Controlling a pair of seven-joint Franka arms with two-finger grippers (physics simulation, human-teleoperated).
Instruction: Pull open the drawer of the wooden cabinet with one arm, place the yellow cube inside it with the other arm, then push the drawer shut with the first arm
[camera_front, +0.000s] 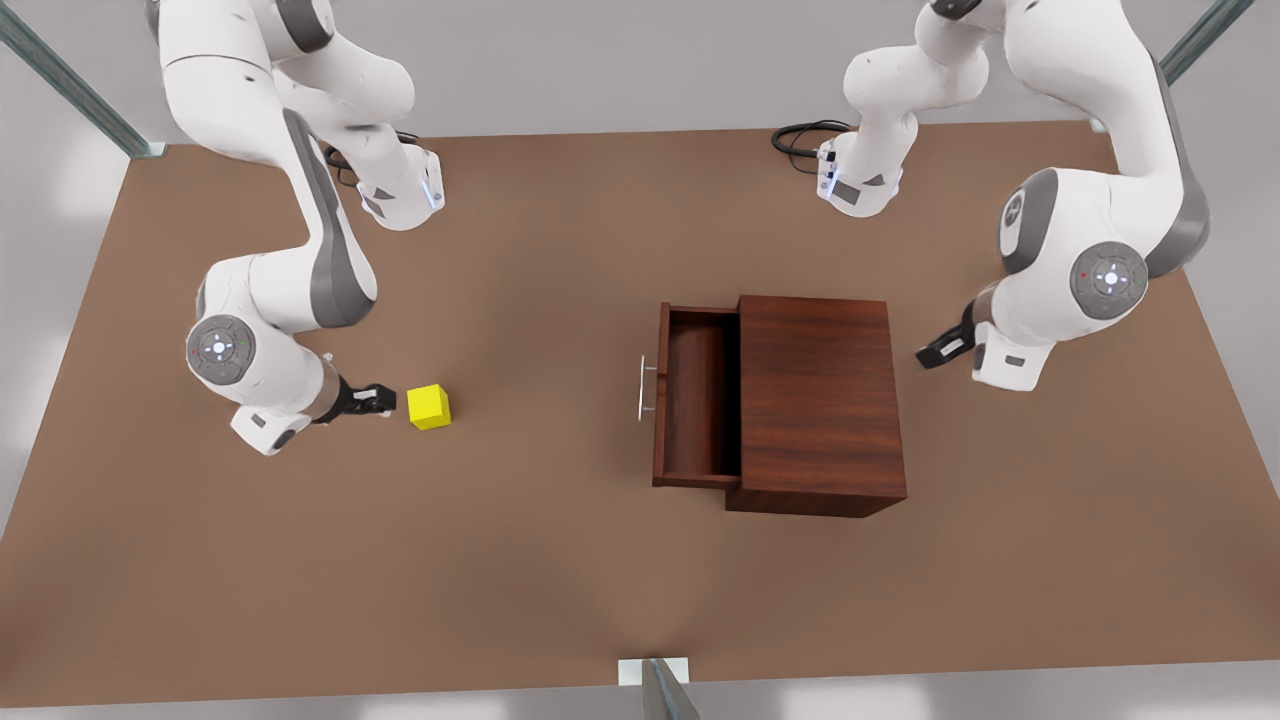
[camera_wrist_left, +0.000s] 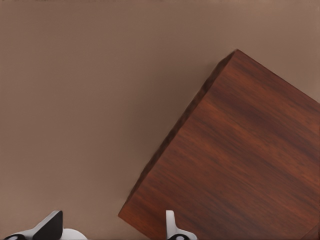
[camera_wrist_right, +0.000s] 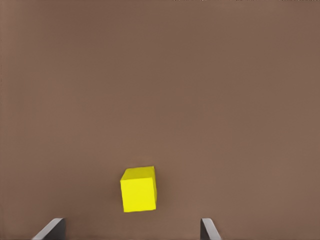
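Right hand (camera_front: 385, 400) is low over the worktop (camera_front: 560, 580), at the front view's left, just beside the cube (camera_front: 429, 407) but not touching it. Its fingers (camera_wrist_right: 50, 230) stand wide apart in the right wrist view, w/ the cube (camera_wrist_right: 138, 189) between and a bit ahead of them, and nothing is held. Left hand (camera_front: 935, 350) waits at the front view's right, behind the cabinet (camera_front: 820, 400), also spread open and empty; its right finger shows over the cabinet top (camera_wrist_left: 240, 160) in the left wrist view.

Drawer (camera_front: 697, 395) is pulled out toward the front view's left, tray open and empty inside, the silver handle (camera_front: 645, 388) at its front. So I judge the opening step is done and the pick of the cube is now in hand.

Handling, as I judge it: the cube looks small, rigid, prob. light, w/ flat plain faces, so it will not deform. It sits slightly turned relative to my fingers, so I should align the wrist and close on two opposite side faces, near mid-height; a corner grip could let it twist or slip out. The faces look smooth, so a firm squeeze is needed. For the drawer, the bar handle or the front panel is the place to push later; it should slide straight.
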